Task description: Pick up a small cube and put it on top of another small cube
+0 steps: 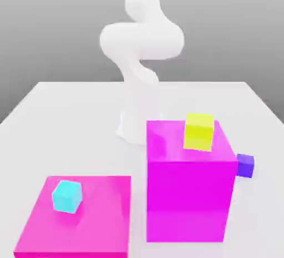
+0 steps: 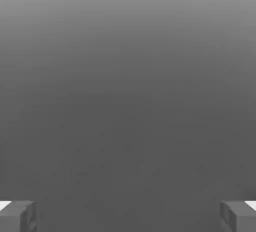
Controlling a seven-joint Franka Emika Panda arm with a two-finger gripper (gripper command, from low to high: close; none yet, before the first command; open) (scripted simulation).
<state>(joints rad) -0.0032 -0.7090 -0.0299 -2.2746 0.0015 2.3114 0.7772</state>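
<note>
Presently the fingers [image 2: 17,216] stand wide apart against plain grey; a cyan cube [image 1: 67,196] tops a magenta slab [image 1: 105,212].

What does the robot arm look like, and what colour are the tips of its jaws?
The arm is plain white, made of smooth, rounded segments with bulging joints, with no cables or markings to be seen on it. In the hand view, the fingertips are blocky and dark grey, each with a small white part at its outer edge. The jaws stand wide apart.
</note>
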